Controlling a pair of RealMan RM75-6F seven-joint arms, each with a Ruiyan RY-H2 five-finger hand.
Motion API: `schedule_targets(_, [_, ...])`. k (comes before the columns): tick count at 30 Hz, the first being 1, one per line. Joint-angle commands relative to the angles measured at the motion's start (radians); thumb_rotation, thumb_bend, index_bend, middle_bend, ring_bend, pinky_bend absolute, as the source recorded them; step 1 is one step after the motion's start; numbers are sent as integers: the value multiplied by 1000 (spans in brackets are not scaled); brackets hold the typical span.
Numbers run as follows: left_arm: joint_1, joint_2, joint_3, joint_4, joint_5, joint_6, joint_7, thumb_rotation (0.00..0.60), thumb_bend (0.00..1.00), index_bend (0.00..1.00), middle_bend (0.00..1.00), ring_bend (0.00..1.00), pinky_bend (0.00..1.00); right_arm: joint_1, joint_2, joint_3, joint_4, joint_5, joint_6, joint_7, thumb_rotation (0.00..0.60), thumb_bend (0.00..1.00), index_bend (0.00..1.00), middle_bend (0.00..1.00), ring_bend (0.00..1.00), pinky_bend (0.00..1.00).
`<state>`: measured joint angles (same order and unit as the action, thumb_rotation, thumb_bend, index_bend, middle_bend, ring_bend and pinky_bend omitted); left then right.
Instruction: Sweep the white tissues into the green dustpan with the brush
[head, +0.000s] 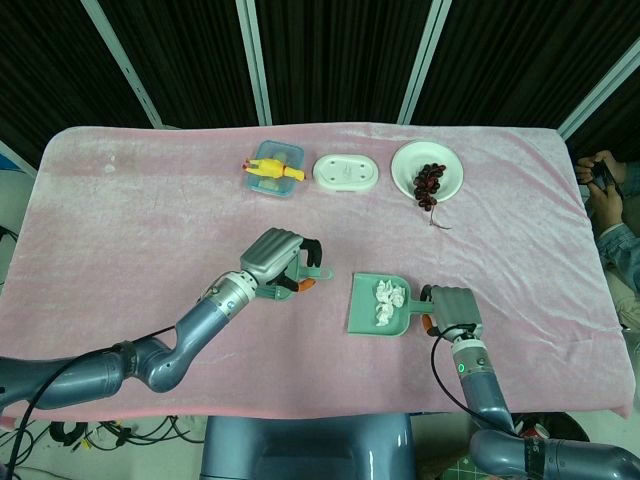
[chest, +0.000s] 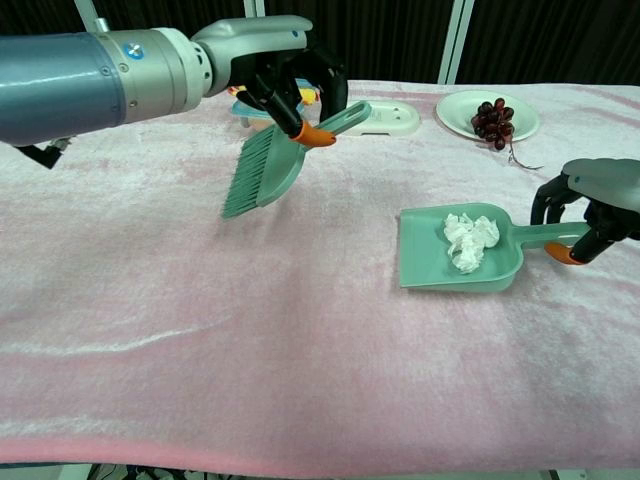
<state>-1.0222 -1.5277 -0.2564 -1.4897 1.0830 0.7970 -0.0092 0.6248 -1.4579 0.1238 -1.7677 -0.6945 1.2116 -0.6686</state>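
In the head view the left hand (head: 277, 258) covers most of the brush (chest: 262, 170); only the green handle end and part of the brush head show beside the hand. The chest view shows the brush whole: the left hand grips it by the handle, and the bristles hang tilted down and to the left, lifted off the pink tablecloth (chest: 200, 330), well to the left of the green dustpan (chest: 430, 270).

The dustpan lies flat on the cloth with the white tissues (chest: 468, 240) bunched inside it, toward the handle end. The right hand (chest: 590, 205) is curled around the end of the dustpan's handle; the chest view shows its fingers and orange-tipped thumb wrapped around it, though the frame edge cuts off the hand's outer side. From the head view only the back of that hand shows, hiding the grip.

Beyond the dustpan, at the far edge of the cloth, stand a white plate (head: 448, 165) with dark grapes (head: 430, 184), a white oval power strip, and a clear box (head: 274, 168) with a yellow toy, partly blocked by the left hand in the chest view.
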Motion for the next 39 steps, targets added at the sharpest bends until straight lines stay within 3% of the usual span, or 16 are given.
schedule_targets(1, [22, 20, 14, -25, -4, 19, 13, 600, 377, 635, 631, 924, 1000, -8, -5, -13, 13, -23, 3, 8, 600, 432, 502, 399, 849, 805])
schedule_targets(8, [62, 62, 44, -69, 5, 50, 52, 600, 377, 635, 631, 924, 1000, -18, -8, -35, 26, -48, 6, -6, 600, 361, 427, 354, 836, 805])
schedule_targets(14, [88, 87, 69, -96, 0, 69, 95, 600, 377, 635, 631, 924, 1000, -23, -3, -45, 17, -44, 15, -31, 600, 249, 296, 264, 829, 805])
schedule_targets(19, [113, 105, 88, -120, -1, 84, 113, 600, 377, 635, 631, 924, 1000, -31, 2, -45, 2, -40, 24, -33, 600, 214, 220, 222, 828, 805])
schedule_targets(24, [133, 124, 107, -144, 4, 92, 133, 600, 377, 635, 631, 924, 1000, -39, 12, -45, -16, -46, 36, -35, 600, 162, 53, 122, 828, 805])
schedule_targets(28, [148, 137, 128, -165, 6, 98, 163, 600, 377, 635, 631, 924, 1000, -49, 31, -49, -45, -64, 57, -36, 600, 156, 29, 102, 827, 805])
schedule_targets(34, [169, 143, 194, -204, -79, 106, 308, 600, 378, 624, 629, 924, 1000, -82, 88, -50, -110, -87, 86, -6, 600, 157, 29, 102, 827, 805])
schedule_targets(39, [178, 123, 209, -211, -140, 118, 365, 600, 335, 592, 602, 924, 1000, -92, 118, -48, -138, -97, 93, 3, 600, 157, 29, 102, 827, 805])
